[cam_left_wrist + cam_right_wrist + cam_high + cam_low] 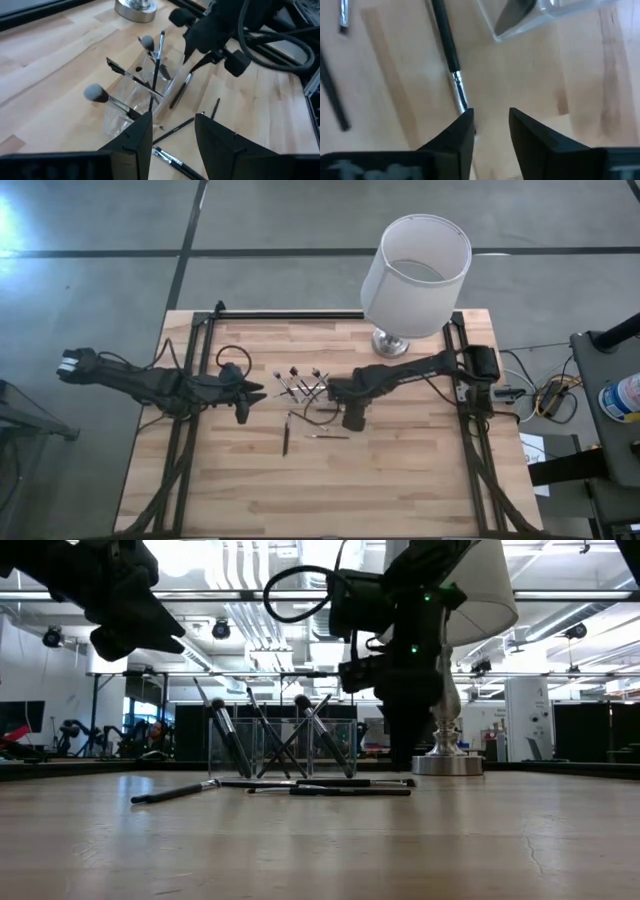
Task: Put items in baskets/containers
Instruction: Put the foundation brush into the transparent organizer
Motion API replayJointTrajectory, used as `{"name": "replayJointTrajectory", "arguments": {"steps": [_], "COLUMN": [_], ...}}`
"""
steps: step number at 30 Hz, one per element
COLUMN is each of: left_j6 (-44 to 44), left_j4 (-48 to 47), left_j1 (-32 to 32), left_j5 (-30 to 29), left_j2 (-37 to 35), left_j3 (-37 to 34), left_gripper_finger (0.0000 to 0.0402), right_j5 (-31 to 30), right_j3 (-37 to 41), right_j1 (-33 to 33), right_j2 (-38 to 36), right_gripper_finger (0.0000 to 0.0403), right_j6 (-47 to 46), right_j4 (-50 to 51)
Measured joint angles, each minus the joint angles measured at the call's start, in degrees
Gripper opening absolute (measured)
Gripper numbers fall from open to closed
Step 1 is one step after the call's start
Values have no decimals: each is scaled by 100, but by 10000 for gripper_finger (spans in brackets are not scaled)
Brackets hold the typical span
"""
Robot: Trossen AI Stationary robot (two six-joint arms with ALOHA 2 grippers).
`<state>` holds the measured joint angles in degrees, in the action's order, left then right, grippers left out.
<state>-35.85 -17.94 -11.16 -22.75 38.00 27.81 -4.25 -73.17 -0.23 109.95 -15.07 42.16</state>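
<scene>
I see a pale butcher-block table on a grey concrete floor, with a white drum-shaded lamp at the far edge. The clear plastic organizer sits mid-table with several makeup brushes leaning in it; 4 more brushes lie flat just in front. My right gripper hovers low over the wood, fingers parted and empty, beside a loose brush. My left gripper waits near the organizer, part open, holding nothing. Beyond is a bright lab.

Grey concrete floor w/ dark seams; ceiling pipes, bright lights overhead.
</scene>
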Motion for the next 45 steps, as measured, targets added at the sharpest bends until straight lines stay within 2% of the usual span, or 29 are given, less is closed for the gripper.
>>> {"name": "replayJointTrajectory", "arguments": {"steps": [4,9,19,24,26,29,31,37,45], "left_j6": [-3,104,-17,-67,-68,-78,-79,-73,-75], "left_j4": [16,12,-16,-12,-11,-12,-10,-12,-16], "left_j1": [0,2,2,2,2,2,2,2,2], "left_j5": [-256,-524,-522,-524,-524,-528,-533,-541,-543], "left_j2": [23,32,50,50,50,50,50,50,48], "left_j3": [0,0,0,0,0,0,0,0,0], "left_gripper_finger": [140,140,140,140,140,140,140,140,140], "right_j5": [108,141,-68,252,22,-918,-1301,-1353,-1277], "right_j3": [105,221,267,263,222,125,114,312,336], "right_j1": [13,110,121,186,274,358,296,20,74], "right_j2": [-126,-1,155,153,104,-28,-83,29,322], "right_gripper_finger": [69,40,80,100,103,104,100,74,53], "right_j6": [-360,-12,636,983,994,869,769,370,757], "right_j4": [-479,-794,-865,-833,-777,-807,-829,-868,-1262]}}
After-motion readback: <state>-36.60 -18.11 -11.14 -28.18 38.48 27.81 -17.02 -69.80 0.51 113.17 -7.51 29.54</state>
